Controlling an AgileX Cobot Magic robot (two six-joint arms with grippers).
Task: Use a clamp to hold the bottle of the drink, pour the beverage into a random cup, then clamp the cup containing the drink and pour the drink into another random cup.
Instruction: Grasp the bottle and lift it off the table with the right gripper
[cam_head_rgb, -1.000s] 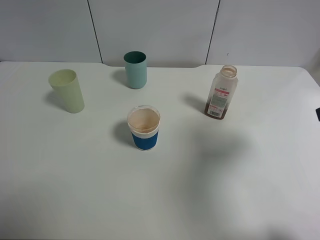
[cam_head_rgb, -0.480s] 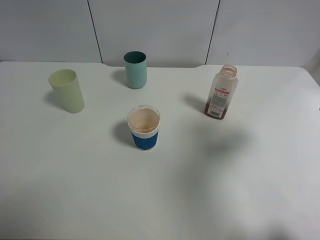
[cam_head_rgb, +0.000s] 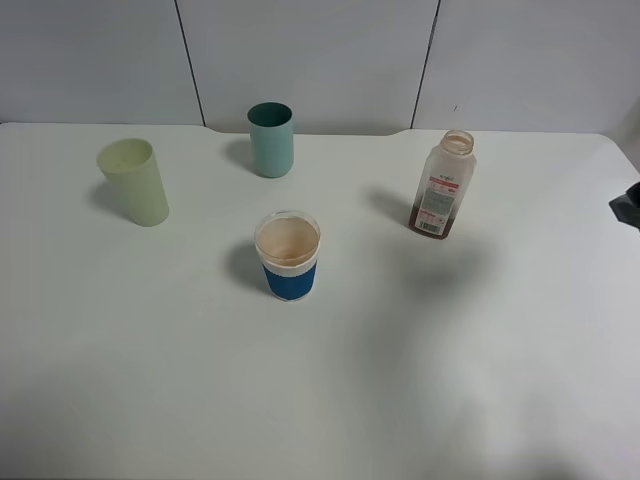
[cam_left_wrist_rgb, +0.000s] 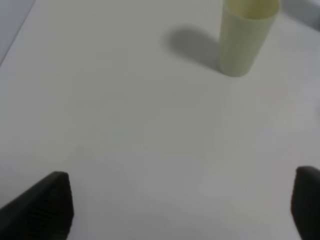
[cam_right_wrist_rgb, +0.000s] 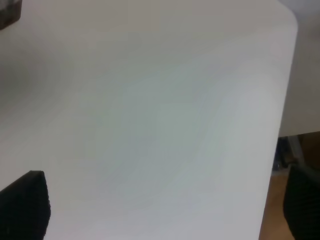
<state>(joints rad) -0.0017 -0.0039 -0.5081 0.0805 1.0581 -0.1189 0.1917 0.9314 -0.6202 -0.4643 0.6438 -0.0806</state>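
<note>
Four vessels are seen together only in the high view, standing upright and well apart on the white worktop (cam_head_rgb: 480, 380). The blue-banded cup (cam_head_rgb: 288, 258) is placed near the middle. From it, the teal tumbler (cam_head_rgb: 271, 140) is found at 12 o'clock, the pale yellow-green tumbler (cam_head_rgb: 133, 182) at 10 o'clock and the bottle (cam_head_rgb: 442, 186) at 2 o'clock. The bottle's wide neck is open, and the brown beverage (cam_head_rgb: 429, 222) is seen low inside it. A tan inside is shown by the cup; whether liquid lies in it cannot be told. A white-and-pink label is carried by the bottle, but its writing is too small to be read. A dark shape (cam_head_rgb: 627, 208) is cut off at the 3 o'clock edge and cannot be identified.

The pincers are shown clearly by the wrist views alone. The left pincer (cam_left_wrist_rgb: 175, 212) is seen released, its dark fingertips (cam_left_wrist_rgb: 42, 210) spread wide over bare worktop with nothing between them. Only the pale yellow-green tumbler is caught ahead of it, well apart. The right pincer (cam_right_wrist_rgb: 165, 207) is likewise spread wide and empty. A dark brown corner of the bottle is caught far ahead of it, and the worktop's rounded corner and a strip of brownish floor (cam_right_wrist_rgb: 275, 210) are shown there.
</note>
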